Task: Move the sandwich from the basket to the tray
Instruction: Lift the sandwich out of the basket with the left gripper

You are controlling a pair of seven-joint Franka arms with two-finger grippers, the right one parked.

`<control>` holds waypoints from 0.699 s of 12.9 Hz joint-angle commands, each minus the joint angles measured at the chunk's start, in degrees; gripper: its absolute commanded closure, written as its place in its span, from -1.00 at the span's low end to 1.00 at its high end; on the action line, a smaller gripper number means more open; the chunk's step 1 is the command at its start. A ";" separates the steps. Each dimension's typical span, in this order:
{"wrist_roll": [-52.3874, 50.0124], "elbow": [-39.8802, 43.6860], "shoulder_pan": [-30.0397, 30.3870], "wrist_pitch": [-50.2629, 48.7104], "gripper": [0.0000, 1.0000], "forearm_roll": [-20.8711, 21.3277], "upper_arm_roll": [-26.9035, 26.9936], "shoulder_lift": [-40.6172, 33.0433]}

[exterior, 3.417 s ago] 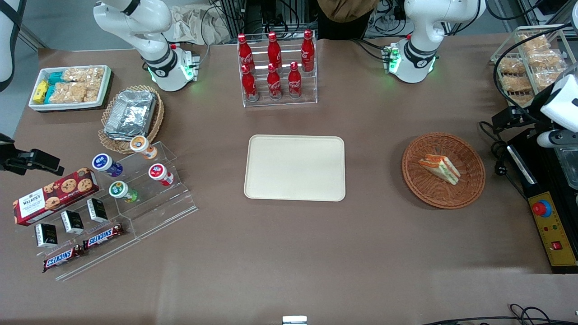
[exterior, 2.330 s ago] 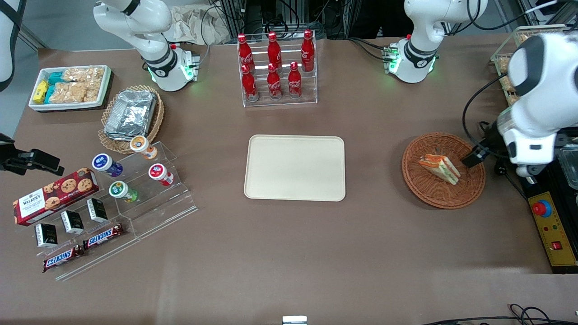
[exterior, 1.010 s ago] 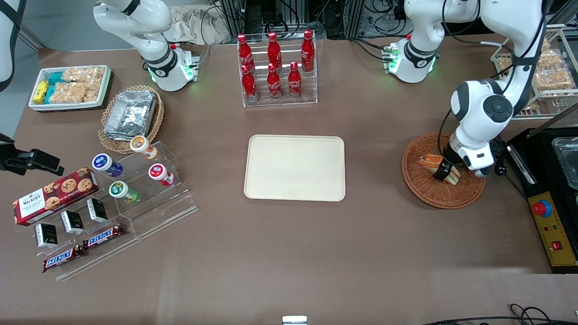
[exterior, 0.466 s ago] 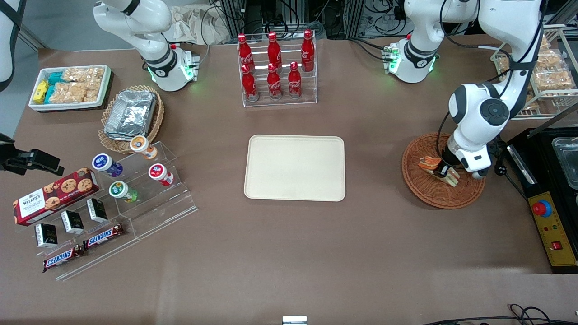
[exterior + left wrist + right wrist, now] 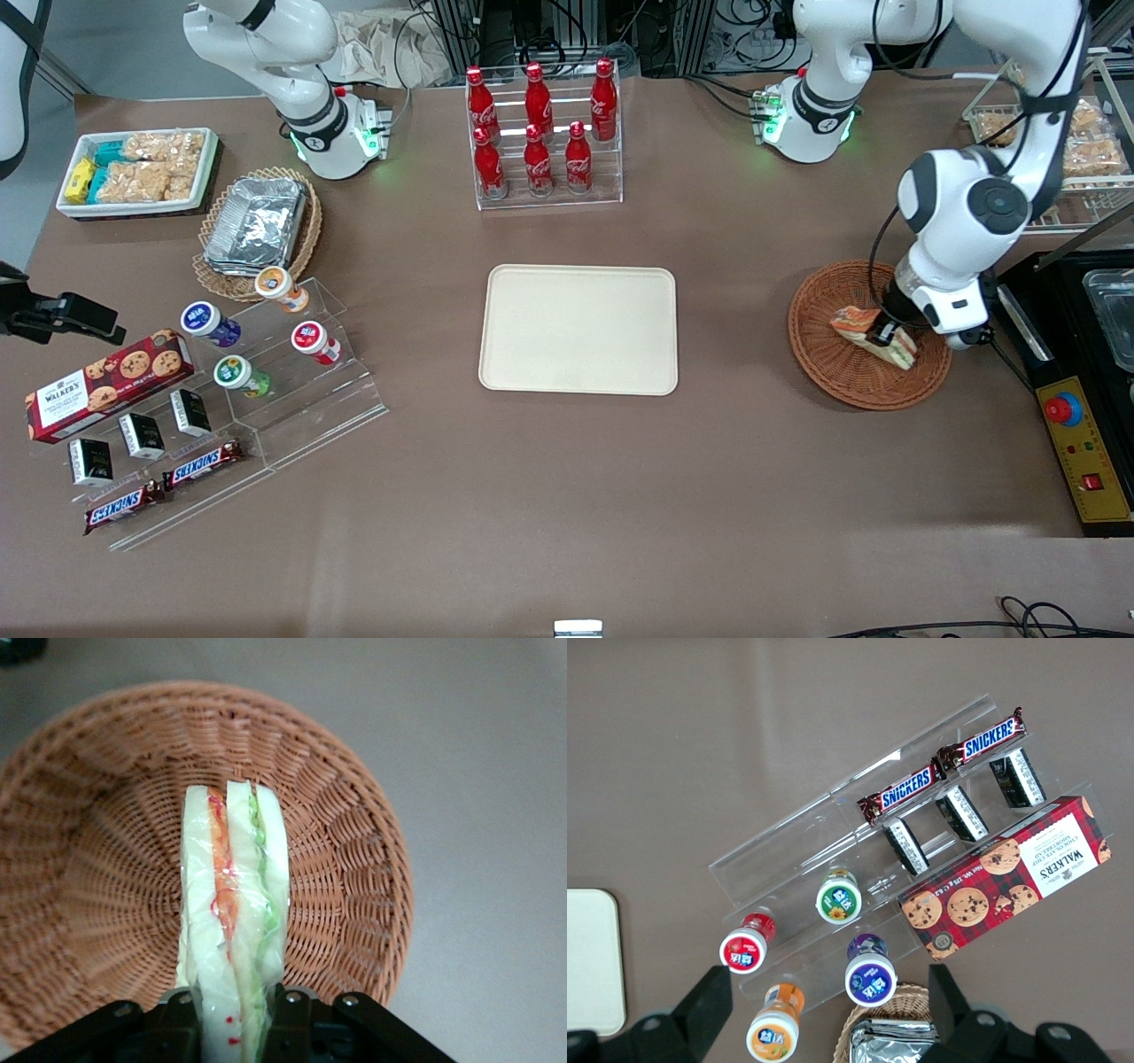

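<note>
The wedge sandwich (image 5: 852,322) with white bread and orange and green filling is above the round reddish-brown basket (image 5: 833,372), toward the working arm's end of the table. My left gripper (image 5: 882,335) is above the basket and shut on the sandwich's wide end. In the left wrist view the sandwich (image 5: 232,895) stands on edge between the black fingers (image 5: 291,1020), over the basket's weave (image 5: 97,859). Whether it touches the basket floor I cannot tell. The cream-beige tray (image 5: 578,330) lies bare at the table's middle.
A rack of red cola bottles (image 5: 542,133) stands farther from the camera than the tray. A black control box with a red button (image 5: 1076,443) sits beside the basket. Snack stands (image 5: 266,372) and a foil-tray basket (image 5: 257,226) lie toward the parked arm's end.
The left arm swung in over the basket, came down on the sandwich and closed on it. In the last half second gripper and sandwich rose and shifted slightly toward the working arm's end.
</note>
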 commanded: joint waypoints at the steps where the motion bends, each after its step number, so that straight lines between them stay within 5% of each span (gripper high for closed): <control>1: 5.74 10.57 0.09 -17.17 1.00 0.98 -0.51 -3.18; 3: 7.51 22.80 -0.09 -32.83 1.00 0.80 -2.08 -2.31; 9: 15.77 42.26 -0.09 -48.44 1.00 0.01 -13.14 0.33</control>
